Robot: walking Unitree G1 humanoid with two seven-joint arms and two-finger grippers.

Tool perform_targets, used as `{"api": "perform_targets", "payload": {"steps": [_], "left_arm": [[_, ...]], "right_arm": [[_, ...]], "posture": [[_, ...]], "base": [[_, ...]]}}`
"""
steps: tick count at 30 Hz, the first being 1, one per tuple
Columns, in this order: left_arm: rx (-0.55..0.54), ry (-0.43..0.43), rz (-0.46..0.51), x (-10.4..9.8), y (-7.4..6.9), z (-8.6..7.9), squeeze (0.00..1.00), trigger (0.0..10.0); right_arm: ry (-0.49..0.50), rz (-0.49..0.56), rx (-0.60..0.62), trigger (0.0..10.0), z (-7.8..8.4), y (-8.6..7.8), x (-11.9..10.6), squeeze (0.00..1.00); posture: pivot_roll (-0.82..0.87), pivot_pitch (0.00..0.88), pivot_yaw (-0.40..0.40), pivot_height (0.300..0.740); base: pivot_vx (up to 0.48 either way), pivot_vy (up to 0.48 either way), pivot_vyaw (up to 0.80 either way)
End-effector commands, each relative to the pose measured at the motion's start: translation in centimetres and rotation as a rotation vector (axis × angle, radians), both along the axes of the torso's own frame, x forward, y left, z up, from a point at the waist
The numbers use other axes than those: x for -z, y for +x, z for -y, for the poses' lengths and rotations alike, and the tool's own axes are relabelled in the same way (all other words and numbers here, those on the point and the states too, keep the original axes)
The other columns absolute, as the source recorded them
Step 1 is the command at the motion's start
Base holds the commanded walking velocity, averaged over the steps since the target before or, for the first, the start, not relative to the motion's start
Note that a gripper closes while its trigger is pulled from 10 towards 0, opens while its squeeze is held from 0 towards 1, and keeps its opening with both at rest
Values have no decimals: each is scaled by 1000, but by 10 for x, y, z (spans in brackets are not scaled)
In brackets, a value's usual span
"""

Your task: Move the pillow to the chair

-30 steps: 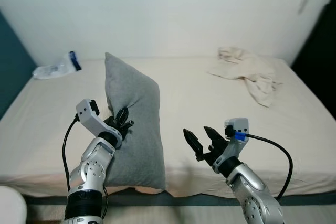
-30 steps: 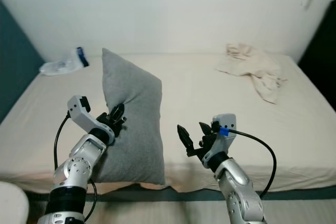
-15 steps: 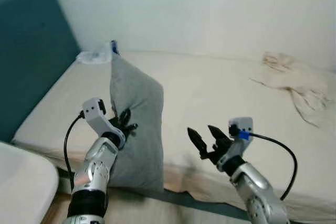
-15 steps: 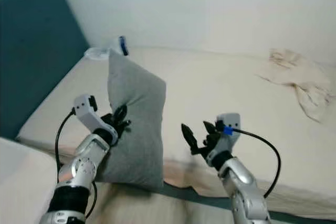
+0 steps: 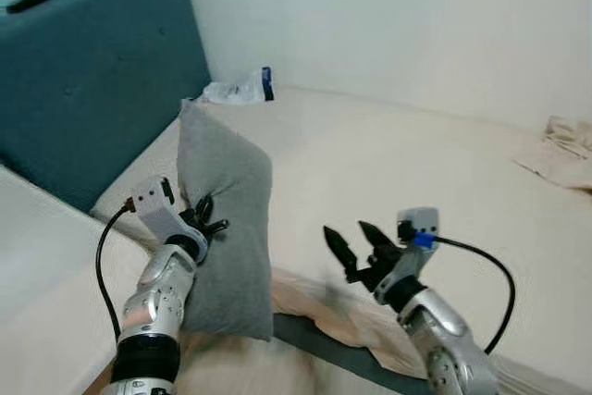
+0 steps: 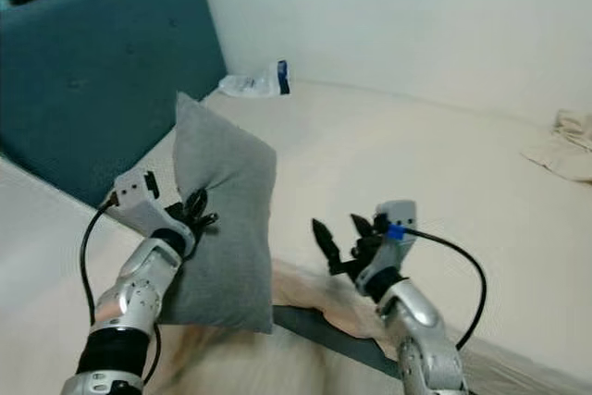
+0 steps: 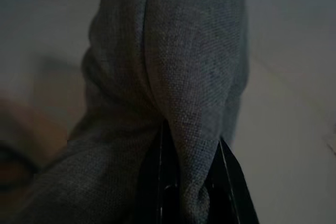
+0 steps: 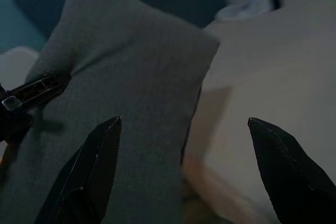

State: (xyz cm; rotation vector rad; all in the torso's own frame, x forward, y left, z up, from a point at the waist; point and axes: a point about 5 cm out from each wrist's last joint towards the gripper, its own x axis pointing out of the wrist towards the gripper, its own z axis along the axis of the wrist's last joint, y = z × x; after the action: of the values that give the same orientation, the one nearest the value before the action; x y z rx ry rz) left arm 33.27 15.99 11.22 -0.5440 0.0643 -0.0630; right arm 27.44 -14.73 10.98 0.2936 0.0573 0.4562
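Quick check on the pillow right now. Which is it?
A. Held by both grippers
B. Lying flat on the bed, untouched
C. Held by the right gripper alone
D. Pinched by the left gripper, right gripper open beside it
D: the left gripper pinches a fold of the grey pillow, while the right gripper is open and apart from it.

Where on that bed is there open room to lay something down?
The widest bare stretch of the bed lies between the grey pillow and the crumpled cloth. The corner by the headboard is tighter: a plastic packet lies there.
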Motion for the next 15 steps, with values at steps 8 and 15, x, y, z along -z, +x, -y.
{"api": "perform_targets", "payload": {"steps": [8,15], "left_arm": [[-34,27,53,-10,4,-7,0,10000],[-15,36,57,-11,5,-3,0,10000]], "right_arm": [[17,-2,-3,10000,-1,-1,1,0],[20,0,-2,10000,-1,-1,1,0]], "posture": [[-119,101,54,740],[-118,101,56,740]], "base": [[0,0,707],[0,0,706]]}}
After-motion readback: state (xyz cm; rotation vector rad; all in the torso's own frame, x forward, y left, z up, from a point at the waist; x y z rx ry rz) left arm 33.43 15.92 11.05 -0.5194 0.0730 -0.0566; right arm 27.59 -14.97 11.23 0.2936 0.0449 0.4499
